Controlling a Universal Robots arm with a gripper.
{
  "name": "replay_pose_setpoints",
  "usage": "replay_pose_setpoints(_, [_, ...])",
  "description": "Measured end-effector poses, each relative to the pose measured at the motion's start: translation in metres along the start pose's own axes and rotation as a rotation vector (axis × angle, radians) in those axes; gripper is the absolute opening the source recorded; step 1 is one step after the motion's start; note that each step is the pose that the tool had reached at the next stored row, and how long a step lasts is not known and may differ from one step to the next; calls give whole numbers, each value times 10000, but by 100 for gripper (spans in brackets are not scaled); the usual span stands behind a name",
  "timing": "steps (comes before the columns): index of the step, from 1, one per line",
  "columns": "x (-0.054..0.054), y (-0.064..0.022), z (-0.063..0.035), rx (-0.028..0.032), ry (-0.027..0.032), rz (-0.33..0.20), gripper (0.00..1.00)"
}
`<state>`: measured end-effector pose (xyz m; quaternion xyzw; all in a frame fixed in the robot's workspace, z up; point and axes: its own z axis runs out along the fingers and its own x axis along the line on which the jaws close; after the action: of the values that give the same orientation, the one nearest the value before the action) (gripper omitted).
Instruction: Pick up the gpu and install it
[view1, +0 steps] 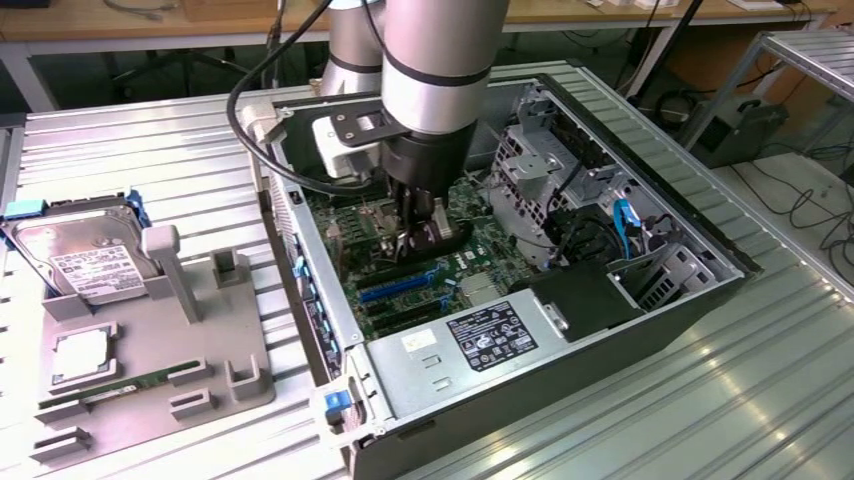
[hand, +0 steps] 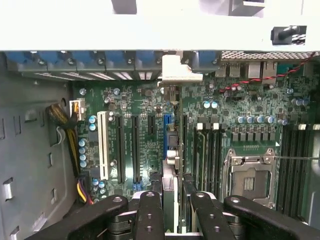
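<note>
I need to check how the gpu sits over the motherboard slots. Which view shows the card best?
The wrist view: the gpu stands edge-on between the gripper fingers, its silver bracket at the case's rear wall, lined up over a slot. In the exterior view the gpu is largely hidden by the arm and the gripper.

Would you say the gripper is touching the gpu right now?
Touching. In the wrist view the gripper's fingers press against both faces of the gpu, seen edge-on, standing over the motherboard.
</note>
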<state>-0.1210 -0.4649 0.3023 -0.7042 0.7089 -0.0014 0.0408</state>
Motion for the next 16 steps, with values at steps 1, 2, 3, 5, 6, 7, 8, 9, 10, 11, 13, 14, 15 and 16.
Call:
replay_pose_setpoints(1, [-8, 6, 9, 1, -2, -1, 27])
replay_pose_setpoints(2, [-11, 16, 21, 2, -3, 0, 27])
replay_pose_setpoints(3, [-13, 25, 32, 0, 0, 0, 27])
replay_pose_setpoints(5, [-12, 41, 62, 1, -1, 0, 27])
replay_pose_setpoints(6, [-11, 46, 76, 1, -1, 0, 27])
replay_pose_setpoints(7, [-10, 48, 93, 1, -1, -1, 27])
replay_pose_setpoints(8, [-9, 51, 113, 1, -2, -1, 27])
replay_pose_setpoints(9, [-7, 58, 139, 1, -1, 0, 27])
replay_pose_setpoints(10, [-6, 63, 153, 0, 1, 0, 27])
replay_pose_setpoints(11, [-5, 68, 170, 1, -1, 0, 27])
replay_pose_setpoints(13, [-4, 85, 199, 0, 0, 0, 27])
replay_pose_setpoints(14, [-3, 96, 211, 0, -1, 0, 27])
replay_pose_setpoints(15, [-2, 112, 221, 0, 1, 0, 27])
replay_pose_setpoints(16, [-1, 124, 230, 2, 0, -2, 27])
